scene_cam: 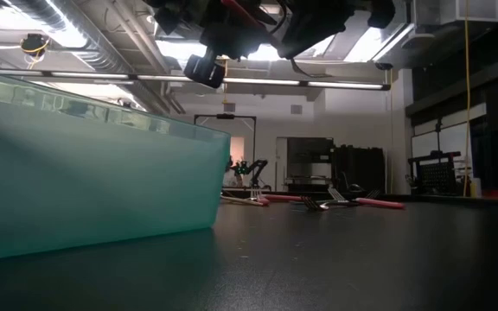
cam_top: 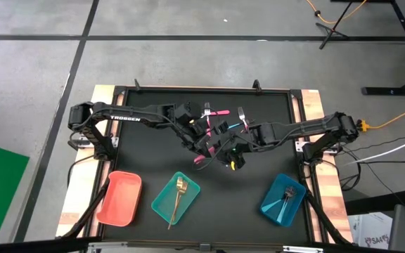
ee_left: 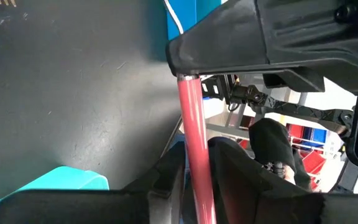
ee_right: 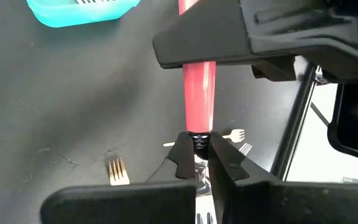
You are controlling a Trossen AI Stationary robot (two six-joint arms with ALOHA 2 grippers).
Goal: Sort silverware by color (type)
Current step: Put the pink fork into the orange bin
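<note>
A pink-handled fork (ee_right: 199, 93) hangs in the air above the table's middle, between my two grippers. My right gripper (ee_right: 196, 149) is shut on its silver neck. My left gripper (ee_left: 197, 171) is open, with its fingers on either side of the pink handle (ee_left: 194, 130). In the high view both grippers meet at the table's centre, left (cam_top: 204, 137) and right (cam_top: 232, 146), and hide the fork. More silverware lies flat on the mat: a pink-handled piece (cam_top: 220, 112), a blue-handled one (cam_top: 236, 125) and gold forks (ee_right: 118, 171). My left gripper's fingers (ee_left: 241, 177) stand close on both sides of the handle's free-end half (ee_left: 199, 186); whether they touch it I cannot tell. My right gripper pinches the fork's silver neck (ee_right: 197, 163) between its two fingers, just below the handle's dark collar. The fingers slant down and lie along the fork. The fork is clear of the table.
Three trays stand along the near edge: a red one (cam_top: 119, 200), a teal one (cam_top: 166, 204) holding a gold fork (cam_top: 180, 191), and a blue one (cam_top: 273, 207) holding a fork (cam_top: 287, 193). Wooden rails (cam_top: 90, 176) border the black mat.
</note>
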